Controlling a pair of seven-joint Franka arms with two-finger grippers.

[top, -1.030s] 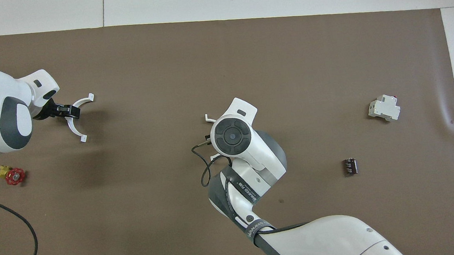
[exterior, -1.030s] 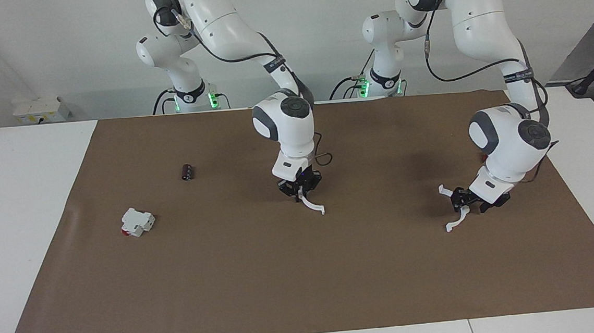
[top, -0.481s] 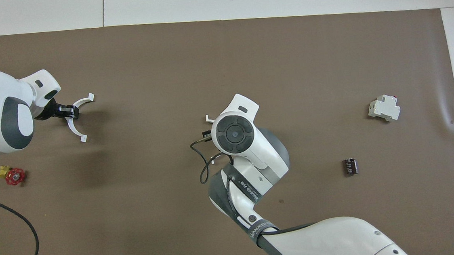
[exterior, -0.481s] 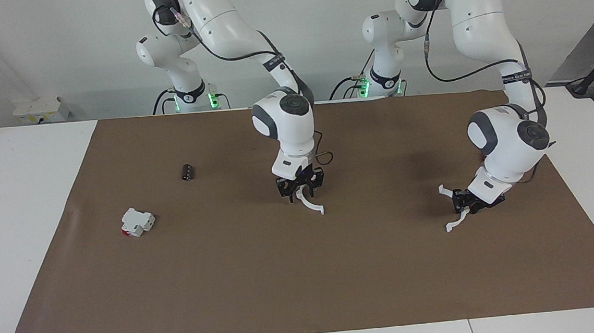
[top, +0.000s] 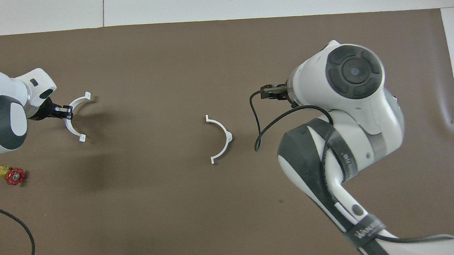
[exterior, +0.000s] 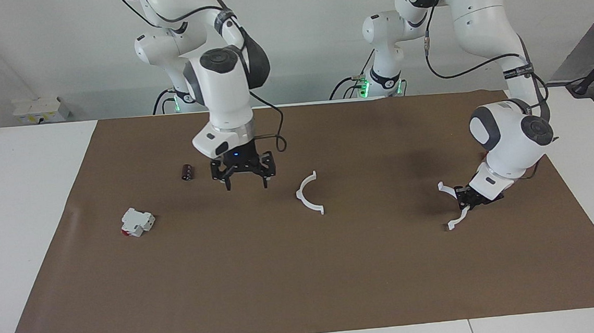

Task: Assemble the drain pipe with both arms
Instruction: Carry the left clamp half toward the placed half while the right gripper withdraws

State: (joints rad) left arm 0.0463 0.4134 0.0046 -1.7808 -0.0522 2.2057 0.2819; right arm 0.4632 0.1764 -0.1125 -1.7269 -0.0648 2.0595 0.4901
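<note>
Now my right gripper (exterior: 245,179) hangs with fingers spread, holding nothing, over the brown mat (exterior: 305,281); one white half-ring (exterior: 309,197) lies flat beside it, toward the left arm's end. My left gripper (exterior: 465,200) clasps the other half-ring (exterior: 454,208).

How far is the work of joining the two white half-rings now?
Nothing is joined yet. One half-ring arc lies free at the mat's middle; the right end effector hangs open, raised, toward the right arm's end. In hand: the left end effector grips the other half-ring arc low over the mat. Left: bringing both arcs together and closing the ring.
</note>
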